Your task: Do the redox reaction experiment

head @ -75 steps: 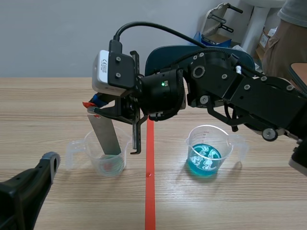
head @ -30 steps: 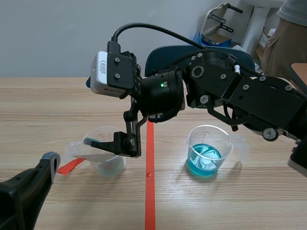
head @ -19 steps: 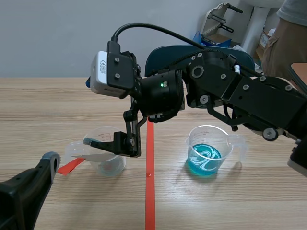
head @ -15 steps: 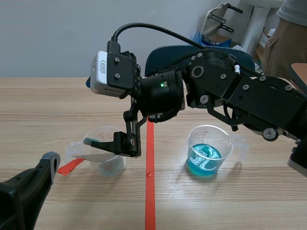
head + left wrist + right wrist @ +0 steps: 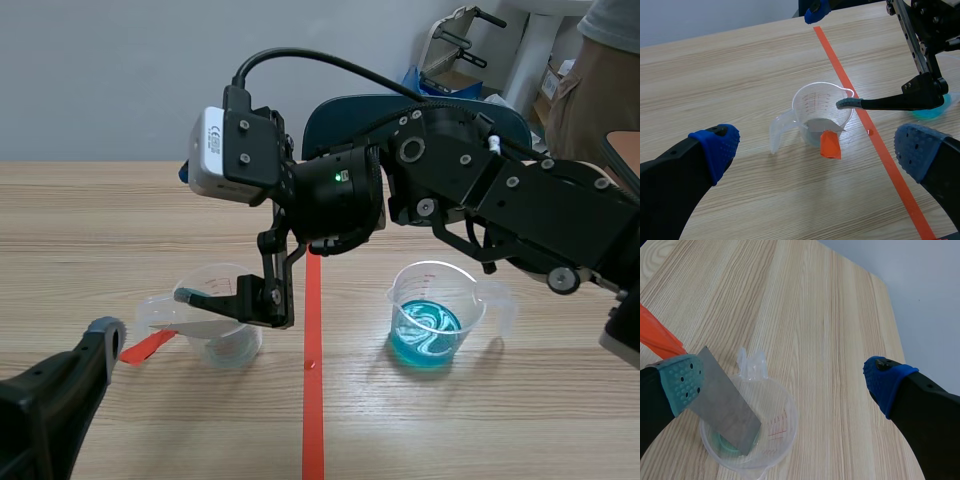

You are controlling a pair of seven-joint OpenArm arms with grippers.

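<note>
Right claw (image 5: 782, 382): fingers wide apart, empty, over clear cup (image 5: 802, 100) left of centre | left claw (image 5: 815, 150): apart, empty, lower left corner | metal strip (image 5: 722, 397): leaning in cup, orange end (image 5: 830, 145) over rim | handling, judged: light, stiff, thin, slick when wet; pinch flat faces near orange end; cup tips easily

Left gripper (image 5: 817, 147) and right gripper (image 5: 782, 380): jaws apparently apart.
</note>
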